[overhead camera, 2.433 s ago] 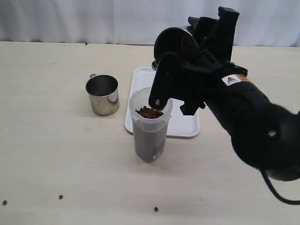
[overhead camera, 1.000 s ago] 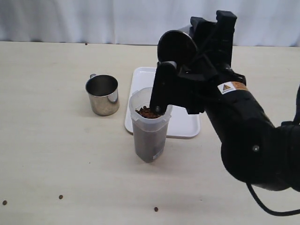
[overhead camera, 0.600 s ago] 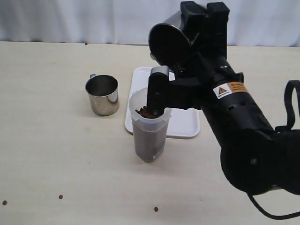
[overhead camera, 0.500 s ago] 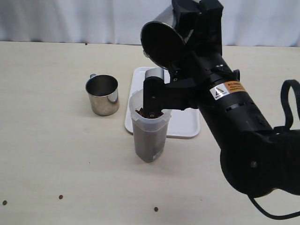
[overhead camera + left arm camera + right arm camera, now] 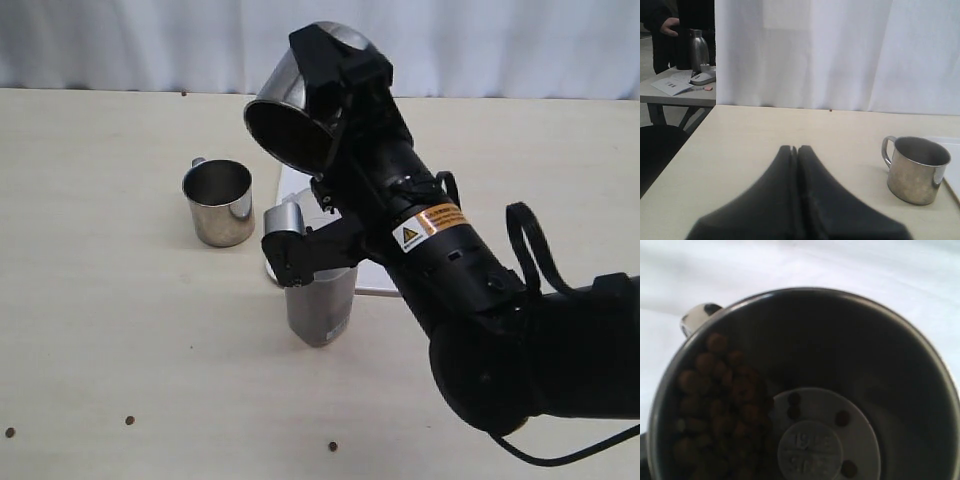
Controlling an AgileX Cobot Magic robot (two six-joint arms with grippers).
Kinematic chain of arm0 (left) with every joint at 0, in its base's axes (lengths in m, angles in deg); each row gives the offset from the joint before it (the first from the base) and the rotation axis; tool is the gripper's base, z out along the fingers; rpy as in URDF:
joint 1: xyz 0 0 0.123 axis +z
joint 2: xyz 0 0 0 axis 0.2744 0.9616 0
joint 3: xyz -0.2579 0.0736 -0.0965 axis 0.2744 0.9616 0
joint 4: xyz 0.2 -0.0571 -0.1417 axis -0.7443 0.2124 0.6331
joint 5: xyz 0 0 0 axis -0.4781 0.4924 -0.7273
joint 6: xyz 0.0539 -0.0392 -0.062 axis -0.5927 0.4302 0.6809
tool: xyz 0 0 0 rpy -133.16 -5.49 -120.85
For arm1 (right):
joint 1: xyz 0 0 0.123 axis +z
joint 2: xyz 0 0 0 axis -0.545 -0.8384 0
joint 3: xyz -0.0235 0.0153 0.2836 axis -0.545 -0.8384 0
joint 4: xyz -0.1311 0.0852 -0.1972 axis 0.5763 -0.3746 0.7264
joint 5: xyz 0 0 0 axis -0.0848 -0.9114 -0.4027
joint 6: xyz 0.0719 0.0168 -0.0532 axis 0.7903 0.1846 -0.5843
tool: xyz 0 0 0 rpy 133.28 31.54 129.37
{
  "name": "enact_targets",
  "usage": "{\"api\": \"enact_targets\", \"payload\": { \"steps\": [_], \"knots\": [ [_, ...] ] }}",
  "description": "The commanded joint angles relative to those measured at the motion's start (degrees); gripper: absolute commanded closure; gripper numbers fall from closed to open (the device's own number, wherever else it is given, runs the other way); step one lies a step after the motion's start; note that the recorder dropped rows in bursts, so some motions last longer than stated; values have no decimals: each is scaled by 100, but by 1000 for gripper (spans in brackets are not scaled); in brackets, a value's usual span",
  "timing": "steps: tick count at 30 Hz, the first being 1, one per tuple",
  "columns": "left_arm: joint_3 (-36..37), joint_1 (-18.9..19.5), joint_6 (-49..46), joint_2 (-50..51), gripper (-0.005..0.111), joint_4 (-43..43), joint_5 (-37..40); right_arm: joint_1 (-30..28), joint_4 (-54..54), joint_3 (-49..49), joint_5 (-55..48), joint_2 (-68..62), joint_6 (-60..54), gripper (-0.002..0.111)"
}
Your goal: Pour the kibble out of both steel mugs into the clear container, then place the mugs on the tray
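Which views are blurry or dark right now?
Left wrist view: shut left gripper blurred up close, standing mug sharp. Right wrist view: held mug dark inside, kibble dim and soft. Exterior view: evenly lit, sharp.

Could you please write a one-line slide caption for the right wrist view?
Inside the steel mug: kibble piled against one side, a few loose pellets on its stamped bottom.

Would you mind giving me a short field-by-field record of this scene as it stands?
right gripper: grips the held mug, tilted, higher than the clear container
held mug contents: some kibble inside
left gripper: shut, empty
second mug: upright on the table, beside the tray
spills: none seen on the table
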Motion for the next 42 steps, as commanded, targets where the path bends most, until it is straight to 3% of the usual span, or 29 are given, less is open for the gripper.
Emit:
{"api": "enact_targets", "payload": {
  "steps": [1, 7, 11, 42],
  "knots": [
    [14, -29, 3, -20, 107, 32, -47, -3, 33, 47, 226, 8, -5, 103],
    [14, -29, 3, -20, 107, 32, -47, -93, -679, 122, 226, 101, -5, 103],
    [14, -29, 3, -20, 107, 32, -47, -357, -643, 110, 226, 101, -5, 103],
    [14, -29, 3, -20, 107, 32, -47, -359, -112, -64, 226, -210, -5, 103]
  ]
}}
